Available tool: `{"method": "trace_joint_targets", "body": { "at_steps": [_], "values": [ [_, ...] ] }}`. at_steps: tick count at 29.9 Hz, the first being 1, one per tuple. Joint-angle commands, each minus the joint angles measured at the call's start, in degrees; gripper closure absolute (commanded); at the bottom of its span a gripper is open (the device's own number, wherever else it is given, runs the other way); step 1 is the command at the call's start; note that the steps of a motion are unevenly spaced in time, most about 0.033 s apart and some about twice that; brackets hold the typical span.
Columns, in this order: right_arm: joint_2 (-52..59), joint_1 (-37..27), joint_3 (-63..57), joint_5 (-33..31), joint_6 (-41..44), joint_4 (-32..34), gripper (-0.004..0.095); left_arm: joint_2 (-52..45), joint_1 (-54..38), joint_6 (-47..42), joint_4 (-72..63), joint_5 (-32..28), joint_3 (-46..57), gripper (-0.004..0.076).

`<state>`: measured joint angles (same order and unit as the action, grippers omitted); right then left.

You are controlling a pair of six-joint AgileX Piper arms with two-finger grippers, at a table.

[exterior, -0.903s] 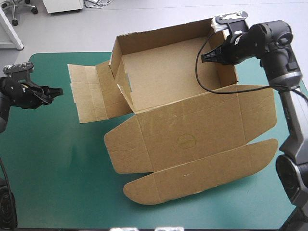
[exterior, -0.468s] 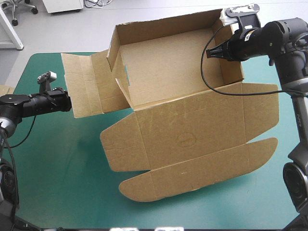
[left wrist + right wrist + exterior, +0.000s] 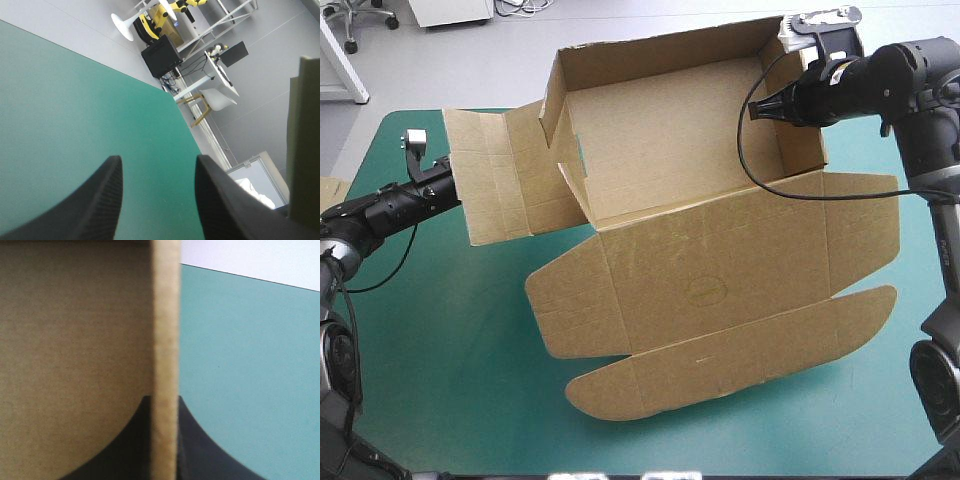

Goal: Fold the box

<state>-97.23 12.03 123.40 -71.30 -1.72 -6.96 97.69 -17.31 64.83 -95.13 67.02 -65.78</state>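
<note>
The brown box (image 3: pixel 670 150) stands on the teal-green cover with its back and side walls raised. Its lid (image 3: pixel 720 290) lies flat toward the front and ends in a rounded flap. A side flap (image 3: pixel 495 175) sticks out to the left. My right gripper (image 3: pixel 757 108) is at the top of the right wall; in the right wrist view the black fingers (image 3: pixel 195 445) pinch the wall's edge (image 3: pixel 165 340). My left gripper (image 3: pixel 455 190) sits at the outer edge of the left flap. It stands open (image 3: pixel 157 170) over the cover, with a board edge (image 3: pixel 302 150) beside it.
A sliver of more brown board (image 3: pixel 328 188) shows at the table's left edge. Bare teal-green cover (image 3: pixel 440 330) lies at the front left. The lid's rounded flap (image 3: pixel 740 350) reaches toward the table's front edge.
My left arm has come in from the left edge to the flap's outer edge and turned. The right gripper moved slightly up and right, and the box shifted with it.
</note>
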Motion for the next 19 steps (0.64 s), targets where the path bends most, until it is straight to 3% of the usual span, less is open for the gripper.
{"method": "trace_joint_targets", "body": {
  "at_steps": [1, 19],
  "values": [
    [2.9, -0.4, 1.9, -0.3, 0.6, -1.1, 0.0927, -2.5, 1.3, 0.0, -4.7, 7.6, -1.5, 0.0393],
    [-0.5, -0.4, 1.9, -0.3, 1.7, -0.9, 0.0927, -10.7, 6.6, -2.4, -5.5, 7.6, -1.5, 0.0412]
  ]
}}
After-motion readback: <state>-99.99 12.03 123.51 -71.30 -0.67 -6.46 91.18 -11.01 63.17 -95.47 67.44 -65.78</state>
